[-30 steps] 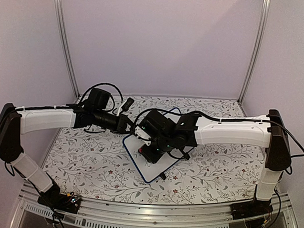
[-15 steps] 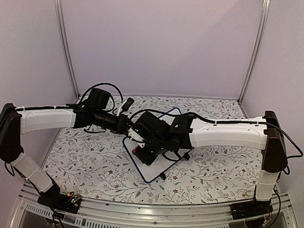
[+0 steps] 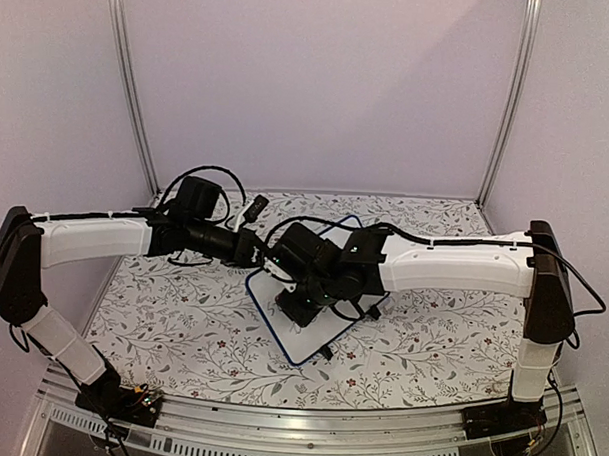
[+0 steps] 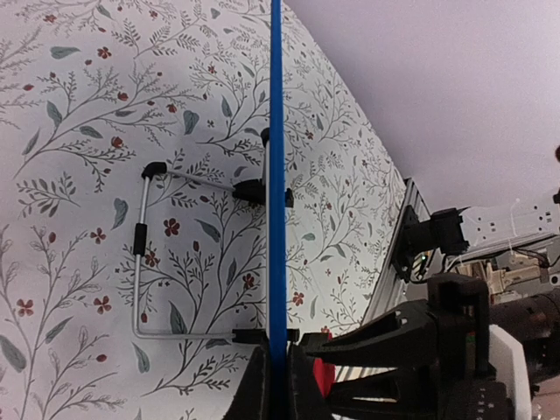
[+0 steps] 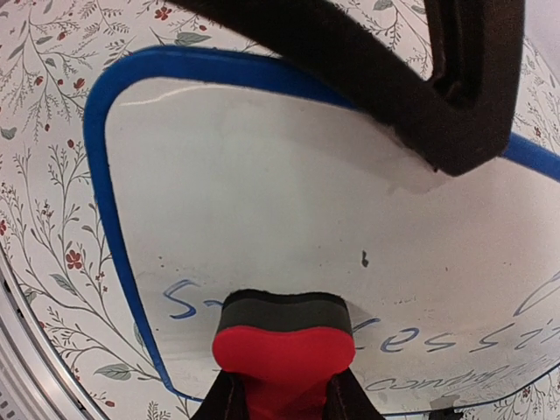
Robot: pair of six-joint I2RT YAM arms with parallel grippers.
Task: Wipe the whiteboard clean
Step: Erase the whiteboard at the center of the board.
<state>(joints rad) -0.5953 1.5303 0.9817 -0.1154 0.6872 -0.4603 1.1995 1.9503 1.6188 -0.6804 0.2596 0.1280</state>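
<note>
The whiteboard (image 5: 262, 201) sits on the floral desk (image 3: 181, 324), its thin blue edge pinched by the left claw (image 4: 273, 392). The right claw (image 5: 284, 398) clamps a red, felt-faced block (image 5: 282, 346) against its smooth white face (beside faint blue writing (image 5: 179, 302)).

Showing a table (image 3: 181, 334) spread with a white print of grey-green leafy sprigs and small red flowers, lying flat. Rising from the table's far left corner, a slim metal left post (image 3: 132, 82), leaning outward toward the top. Rising from the table's far right corner, a matching right post (image 3: 510, 95). Closing in behind and beside the table, plain pale-lilac walls (image 3: 320, 78). Running along the table's near edge, a slotted aluminium rail (image 3: 307, 433), catching the light.
</note>
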